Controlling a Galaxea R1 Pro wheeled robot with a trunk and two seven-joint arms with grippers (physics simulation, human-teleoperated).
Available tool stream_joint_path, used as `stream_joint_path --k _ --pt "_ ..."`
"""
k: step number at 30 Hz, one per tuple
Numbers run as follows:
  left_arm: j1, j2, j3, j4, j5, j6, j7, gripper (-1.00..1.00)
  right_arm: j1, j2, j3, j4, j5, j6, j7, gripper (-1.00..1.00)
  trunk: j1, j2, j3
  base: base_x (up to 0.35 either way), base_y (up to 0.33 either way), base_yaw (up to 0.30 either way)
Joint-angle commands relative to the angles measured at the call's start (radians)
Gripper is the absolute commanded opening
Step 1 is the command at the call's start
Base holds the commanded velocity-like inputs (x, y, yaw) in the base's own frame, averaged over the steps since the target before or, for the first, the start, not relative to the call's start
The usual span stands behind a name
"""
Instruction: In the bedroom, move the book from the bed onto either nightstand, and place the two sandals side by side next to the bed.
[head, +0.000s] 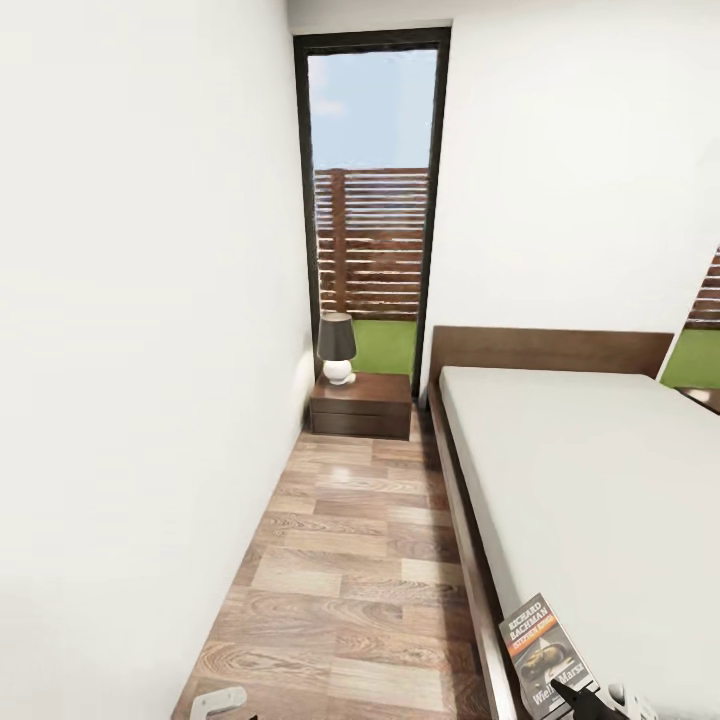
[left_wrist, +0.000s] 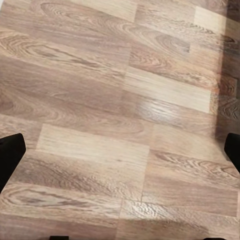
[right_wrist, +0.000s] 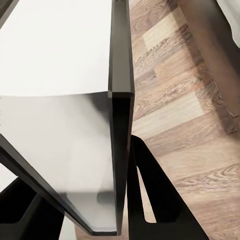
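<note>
The right pincer (right_wrist: 122, 200) is pinching the book (right_wrist: 65, 125): in the right wrist view its dark fingers (right_wrist: 155, 195) straddle the book's thickness, with the pale page edges showing between them. In the head view the book (head: 545, 650) sits at the near corner of the bed (head: 600, 470), its spine by the wooden frame; whether it is lifted clear of the mattress I cannot tell. The left pincer (left_wrist: 120, 150) hangs spread over bare floor (left_wrist: 120, 100), its finger tips at either edge of that picture.

The book looks thick and stiff, unlikely to sag if held by one corner, its glossy cover a bit slippery; a hold deep across the spine edge seems safest.

Ahead, the nightstand (head: 362, 403) stands against the far wall beside the headboard, a small lamp (head: 337, 348) taking its left part, so the free top is to the right. The aisle of floor between wall and bed is narrow.
</note>
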Motion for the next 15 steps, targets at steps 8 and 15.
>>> stream_joint_path --k 8,15 --pt "-0.001 0.0 -0.008 0.001 0.011 -0.003 -0.004 1.0 -0.002 0.0 0.001 0.004 -0.006 0.002 0.006 -1.0 0.0 -0.001 -0.002 0.191 0.13 0.0" --pt "0.0 0.0 -0.008 0.001 0.011 -0.003 -0.004 1.0 -0.002 0.0 0.001 0.004 -0.006 0.002 0.006 -1.0 0.0 -0.001 -0.002 0.262 0.204 0.0"
